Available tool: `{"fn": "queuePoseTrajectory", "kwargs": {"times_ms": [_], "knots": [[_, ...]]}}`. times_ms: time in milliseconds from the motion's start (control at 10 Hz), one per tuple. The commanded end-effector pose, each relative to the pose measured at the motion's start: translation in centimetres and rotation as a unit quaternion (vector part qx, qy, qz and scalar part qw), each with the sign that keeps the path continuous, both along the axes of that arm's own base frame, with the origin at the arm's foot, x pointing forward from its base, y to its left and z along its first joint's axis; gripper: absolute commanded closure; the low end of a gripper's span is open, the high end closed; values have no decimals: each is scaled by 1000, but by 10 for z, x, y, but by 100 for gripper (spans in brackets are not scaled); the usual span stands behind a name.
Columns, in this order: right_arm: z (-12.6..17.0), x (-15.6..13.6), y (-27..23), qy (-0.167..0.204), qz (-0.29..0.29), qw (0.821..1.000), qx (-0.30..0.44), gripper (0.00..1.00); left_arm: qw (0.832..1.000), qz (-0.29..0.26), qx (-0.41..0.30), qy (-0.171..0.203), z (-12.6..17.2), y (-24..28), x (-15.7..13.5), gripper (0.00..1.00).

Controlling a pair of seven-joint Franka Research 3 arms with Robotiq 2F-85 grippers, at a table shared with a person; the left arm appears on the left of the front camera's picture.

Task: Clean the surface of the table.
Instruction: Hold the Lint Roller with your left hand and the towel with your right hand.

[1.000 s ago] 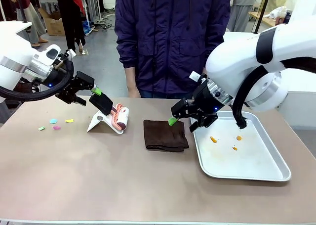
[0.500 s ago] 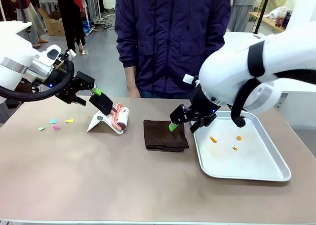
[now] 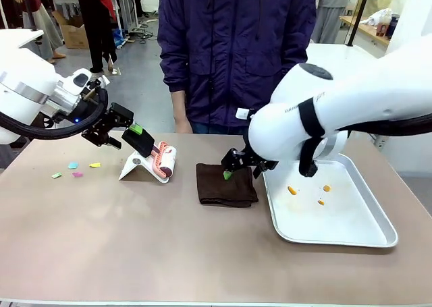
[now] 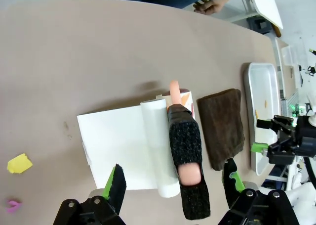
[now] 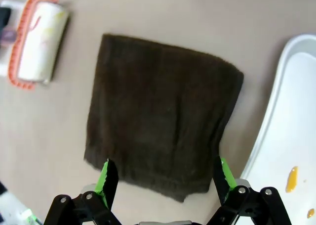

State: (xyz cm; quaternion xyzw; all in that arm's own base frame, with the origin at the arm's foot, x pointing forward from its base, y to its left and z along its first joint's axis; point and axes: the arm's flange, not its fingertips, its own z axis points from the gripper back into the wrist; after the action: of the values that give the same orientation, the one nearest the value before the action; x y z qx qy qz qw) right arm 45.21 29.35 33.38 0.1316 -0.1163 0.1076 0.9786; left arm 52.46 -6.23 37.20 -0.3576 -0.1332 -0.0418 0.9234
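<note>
Your right gripper (image 5: 164,168) hangs open over the brown cloth (image 5: 158,111) mid-frame on the table (image 3: 135,246) spanning the lower frame, left gripper (image 4: 173,176) open astride the lint roller (image 4: 183,141) handle: close too shallow and you likely pinch one fold, dragging cloth against the tray (image 3: 378,238) at right.

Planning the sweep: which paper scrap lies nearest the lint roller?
The yellow scrap, rightmost of the four; the blue scrap, pink scrap and green scrap lie farther left.
</note>
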Motion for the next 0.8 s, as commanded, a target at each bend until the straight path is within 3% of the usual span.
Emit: {"fn": "queuePoseTrajectory", "kwargs": {"times_ms": [0, 500, 700], "knots": [[-6, 13, 30, -1, -62, 998, -33, 0, 1000, 1, -1, 9, 6, -2, 7, 0], [-23, 33, 39, 19, -98, 992, -75, 0, 1000, -8, -24, 17, 3, -2, 12, 0], [-27, 35, 45, 9, -113, 987, -110, 0, 999, -17, -31, 21, 3, -2, 13, 0]]}}
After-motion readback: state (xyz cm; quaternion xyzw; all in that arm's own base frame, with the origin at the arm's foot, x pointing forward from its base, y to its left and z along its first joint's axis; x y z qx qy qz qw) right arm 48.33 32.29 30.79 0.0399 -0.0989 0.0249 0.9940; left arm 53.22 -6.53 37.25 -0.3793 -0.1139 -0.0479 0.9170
